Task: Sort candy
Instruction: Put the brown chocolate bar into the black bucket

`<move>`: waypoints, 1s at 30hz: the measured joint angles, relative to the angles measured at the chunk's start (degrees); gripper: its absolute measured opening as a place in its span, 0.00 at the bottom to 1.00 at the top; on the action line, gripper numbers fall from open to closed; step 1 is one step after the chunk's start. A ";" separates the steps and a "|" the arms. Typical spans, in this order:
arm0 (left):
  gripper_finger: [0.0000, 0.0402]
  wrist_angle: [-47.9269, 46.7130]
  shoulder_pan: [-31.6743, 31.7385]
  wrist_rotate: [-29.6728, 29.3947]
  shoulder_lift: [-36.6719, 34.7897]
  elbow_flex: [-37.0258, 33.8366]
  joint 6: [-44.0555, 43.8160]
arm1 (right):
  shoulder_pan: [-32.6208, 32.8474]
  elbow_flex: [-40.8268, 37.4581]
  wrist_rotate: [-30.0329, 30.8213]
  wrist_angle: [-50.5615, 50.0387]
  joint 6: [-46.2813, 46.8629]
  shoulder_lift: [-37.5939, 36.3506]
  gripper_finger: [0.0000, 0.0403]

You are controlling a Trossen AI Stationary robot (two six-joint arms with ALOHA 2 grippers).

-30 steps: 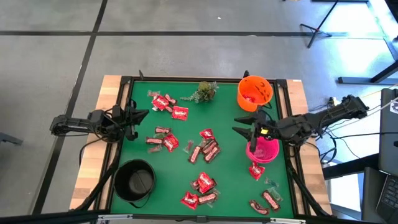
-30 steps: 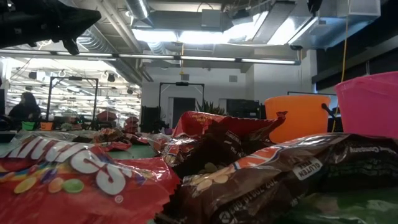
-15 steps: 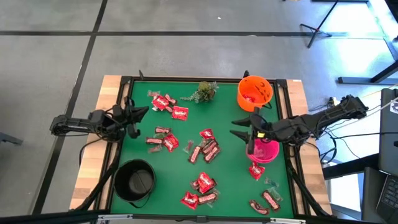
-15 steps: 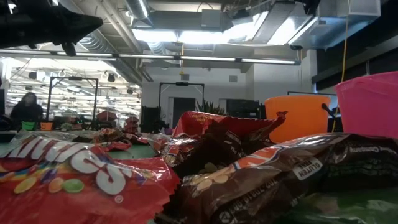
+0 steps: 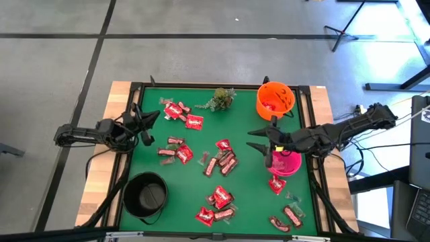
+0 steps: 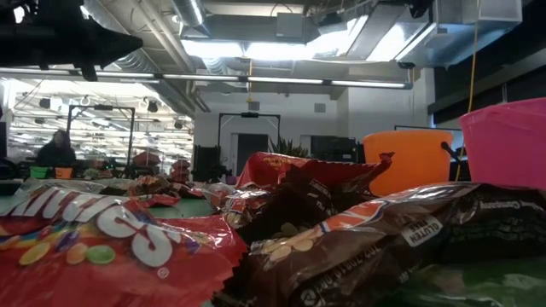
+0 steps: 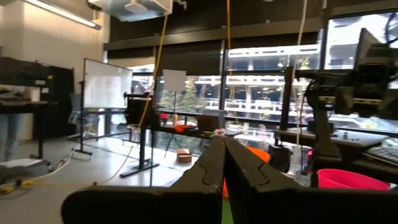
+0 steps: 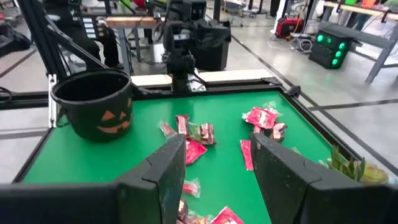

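The candy lies scattered over the green mat: red packets at the far left, a mixed cluster in the middle, and more near the front. In the low view a red packet and a brown bar fill the foreground. My right gripper hangs open above the mat between the middle cluster and the pink bowl, nothing between its fingers. My left gripper stays shut and empty at the table's left edge, lifted above the mat.
An orange bowl with red candy inside stands at the far right. A black pumpkin bucket sits at the near left. A green plant sprig lies at the far edge. More candy lies at the near right corner.
My left gripper has turned at the wrist, its shut tip swinging a little toward the table's far edge. My right gripper has rolled slightly and stays open. The candy has not moved.
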 joint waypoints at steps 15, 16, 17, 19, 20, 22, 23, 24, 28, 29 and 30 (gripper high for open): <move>0.00 -0.02 0.00 8.79 0.00 0.00 6.18 | 3.16 14.80 4.25 -16.83 -2.23 3.34 0.44; 0.00 -0.02 0.00 8.93 0.00 0.00 6.18 | 3.12 14.80 4.23 -17.12 -1.76 4.06 0.44; 0.00 -0.02 0.00 9.15 0.00 0.00 6.20 | 3.14 14.80 4.06 -17.49 -1.07 5.03 0.44; 0.00 0.00 0.00 10.12 0.00 0.00 6.15 | 3.14 14.80 3.67 -17.66 0.04 7.17 0.44; 0.00 -0.02 0.00 10.61 0.00 0.00 6.02 | 3.14 14.80 3.62 -17.55 0.58 8.33 0.44; 0.00 -0.02 0.00 11.41 0.00 0.00 5.05 | 3.14 14.78 3.39 -16.26 1.72 10.69 0.44; 0.00 -0.02 0.00 11.87 0.00 0.00 4.59 | 3.15 14.80 2.91 -15.54 2.13 11.62 0.44; 0.00 -0.04 0.00 12.32 0.00 0.00 4.44 | 3.16 14.80 2.13 -15.14 2.54 12.57 0.44; 0.04 -0.73 0.00 13.83 0.00 0.00 2.44 | 3.16 14.80 -1.67 -13.75 5.38 15.70 0.44; 0.07 -1.37 0.00 14.20 0.00 0.00 1.74 | 3.19 14.78 -2.96 -13.75 6.04 16.13 0.44; 0.10 -2.10 0.00 14.28 0.03 0.00 1.00 | 3.34 14.78 -4.20 -13.80 6.64 16.35 0.44</move>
